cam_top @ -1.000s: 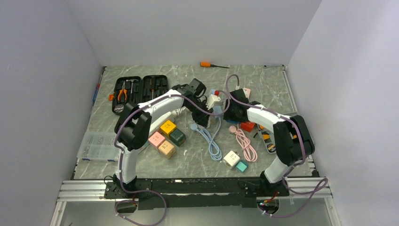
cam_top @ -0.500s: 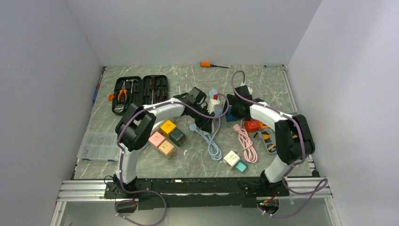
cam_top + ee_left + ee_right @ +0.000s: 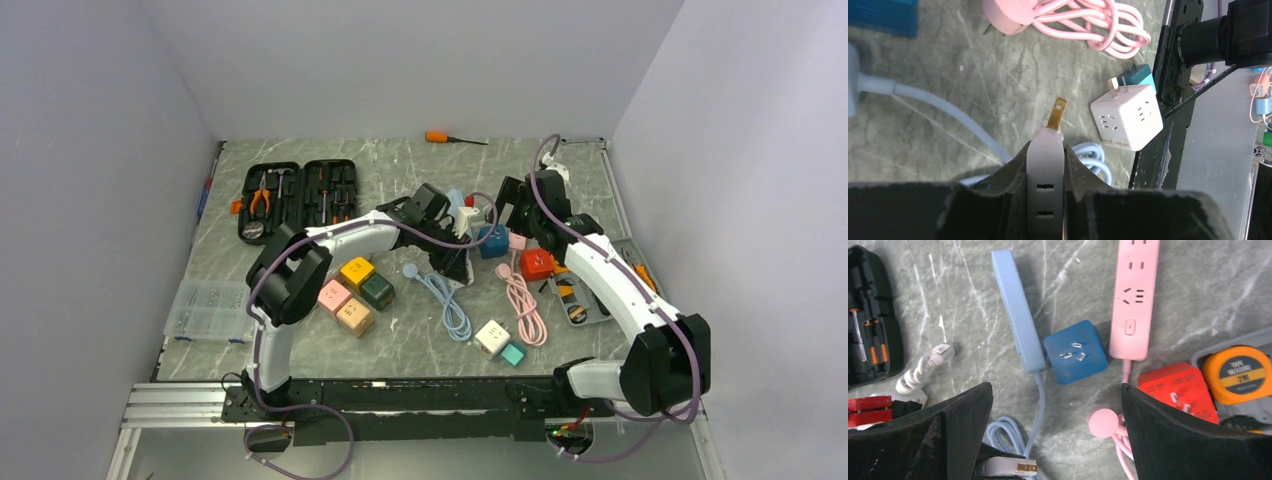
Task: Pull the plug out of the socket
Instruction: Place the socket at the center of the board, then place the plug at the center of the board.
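"TAPE MEASURE 2M" on tape measure point(image 3: 1239, 374)

One high view, two close wrist views
The top camera looks down over the whole surface point(image 3: 400, 160) from its near edge; both wrist cameras face down close, sharing the pink cable point(image 3: 1098, 22) and blue cube point(image 3: 1075, 358).

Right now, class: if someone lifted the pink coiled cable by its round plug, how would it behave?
Probably floppy: the pink cable lies in loose loops, which would likely sag and unwind. It looks thin, so probably light. Pushed, the loops would probably bunch, not slide together.
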Tool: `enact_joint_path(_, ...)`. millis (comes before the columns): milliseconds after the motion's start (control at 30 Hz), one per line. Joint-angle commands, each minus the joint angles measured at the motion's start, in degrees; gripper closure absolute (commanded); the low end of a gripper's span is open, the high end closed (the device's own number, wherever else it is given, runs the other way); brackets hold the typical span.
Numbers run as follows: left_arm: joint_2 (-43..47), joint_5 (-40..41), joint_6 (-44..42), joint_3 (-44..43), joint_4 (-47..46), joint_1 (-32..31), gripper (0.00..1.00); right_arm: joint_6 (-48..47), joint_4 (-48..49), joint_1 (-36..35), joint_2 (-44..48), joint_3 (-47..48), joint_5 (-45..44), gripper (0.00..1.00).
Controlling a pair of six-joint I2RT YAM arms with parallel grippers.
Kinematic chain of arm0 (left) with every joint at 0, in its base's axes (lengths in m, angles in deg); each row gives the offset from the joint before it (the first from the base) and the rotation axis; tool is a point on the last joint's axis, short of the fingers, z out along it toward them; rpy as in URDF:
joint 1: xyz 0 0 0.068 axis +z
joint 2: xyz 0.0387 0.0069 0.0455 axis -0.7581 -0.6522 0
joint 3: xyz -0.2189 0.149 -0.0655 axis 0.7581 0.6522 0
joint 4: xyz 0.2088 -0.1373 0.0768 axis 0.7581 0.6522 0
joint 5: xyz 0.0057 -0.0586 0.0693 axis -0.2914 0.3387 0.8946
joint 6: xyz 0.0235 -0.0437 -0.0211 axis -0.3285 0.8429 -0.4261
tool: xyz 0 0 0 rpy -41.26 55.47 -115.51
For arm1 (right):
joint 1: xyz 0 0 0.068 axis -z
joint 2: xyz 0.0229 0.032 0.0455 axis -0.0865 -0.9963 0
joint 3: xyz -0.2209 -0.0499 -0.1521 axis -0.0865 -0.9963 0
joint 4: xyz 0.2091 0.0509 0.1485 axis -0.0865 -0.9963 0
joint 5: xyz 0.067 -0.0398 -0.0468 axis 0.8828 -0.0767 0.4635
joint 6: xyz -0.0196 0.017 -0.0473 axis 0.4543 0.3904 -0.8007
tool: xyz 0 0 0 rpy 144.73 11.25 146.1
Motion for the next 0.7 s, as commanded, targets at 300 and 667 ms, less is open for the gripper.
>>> enact_joint_path(300, -7.4, 2.9, 2.8, -6.9, 0.7, -5.7, 0.76, 3.2, -6.1, 3.4, 12.7, -3.6, -4.7, 0.00)
enact_joint_path(667, -13.8, 1.1, -5.2, -16.3, 13.1, -7.4, 0.01, 2.7, -7.3, 4.3, 17.2, -4.6, -4.5, 0.00)
